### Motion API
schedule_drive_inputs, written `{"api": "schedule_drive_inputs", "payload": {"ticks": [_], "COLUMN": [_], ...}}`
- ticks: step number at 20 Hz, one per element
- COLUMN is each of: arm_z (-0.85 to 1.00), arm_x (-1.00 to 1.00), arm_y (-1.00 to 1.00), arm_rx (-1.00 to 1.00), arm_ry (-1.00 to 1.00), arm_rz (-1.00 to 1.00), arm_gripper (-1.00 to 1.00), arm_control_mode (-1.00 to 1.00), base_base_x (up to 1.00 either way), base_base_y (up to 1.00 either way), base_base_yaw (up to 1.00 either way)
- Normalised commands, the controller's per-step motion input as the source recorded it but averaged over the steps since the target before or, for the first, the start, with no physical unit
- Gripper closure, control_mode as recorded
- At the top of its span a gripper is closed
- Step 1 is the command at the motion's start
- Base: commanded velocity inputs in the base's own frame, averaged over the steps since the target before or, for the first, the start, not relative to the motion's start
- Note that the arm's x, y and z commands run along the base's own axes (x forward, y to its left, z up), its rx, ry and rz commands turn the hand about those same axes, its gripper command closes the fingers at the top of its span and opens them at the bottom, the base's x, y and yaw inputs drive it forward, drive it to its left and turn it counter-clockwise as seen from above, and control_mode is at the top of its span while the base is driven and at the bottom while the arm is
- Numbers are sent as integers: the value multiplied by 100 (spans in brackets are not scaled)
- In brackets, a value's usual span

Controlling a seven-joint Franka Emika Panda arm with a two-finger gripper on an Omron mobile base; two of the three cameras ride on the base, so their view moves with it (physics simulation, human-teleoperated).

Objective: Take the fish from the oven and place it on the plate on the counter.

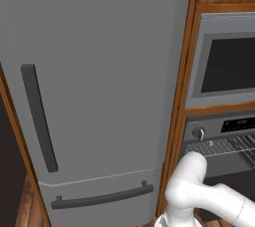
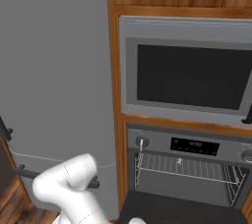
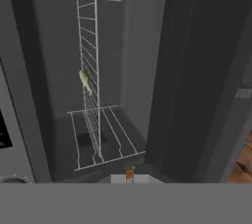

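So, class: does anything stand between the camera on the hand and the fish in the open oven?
Nothing visible does. The oven is open, and the fish lies on the wire rack in plain sight of the hand view.

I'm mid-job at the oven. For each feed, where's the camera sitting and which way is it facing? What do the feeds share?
Left base view: behind the arm on its left, facing the grey fridge, with the oven at the right edge; the white arm rises at lower right.
Right base view: behind on the right, facing the oven and the dark-windowed unit above; the arm is at lower left.
Hand view: rolled sideways, looking into the oven cavity at the wire rack and the fish.
Shared: all three show the open oven and its racks.
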Motion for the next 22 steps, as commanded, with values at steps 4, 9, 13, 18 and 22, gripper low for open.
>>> {"api": "schedule_drive_inputs", "payload": {"ticks": [4,9,13,18,22], "arm_z": [90,100,97,78,17], "arm_x": [-37,-18,-14,9,73], "arm_y": [-1,0,0,20,48], "arm_rx": [9,8,12,5,0], "arm_ry": [0,0,0,0,0], "arm_rz": [0,0,0,0,-2], "arm_gripper": [100,100,100,100,100], "arm_control_mode": [-100,-100,-100,-100,-100], "base_base_x": [0,0,0,0,0], "base_base_y": [0,0,0,0,0], "base_base_yaw": [0,0,0,0,0]}}
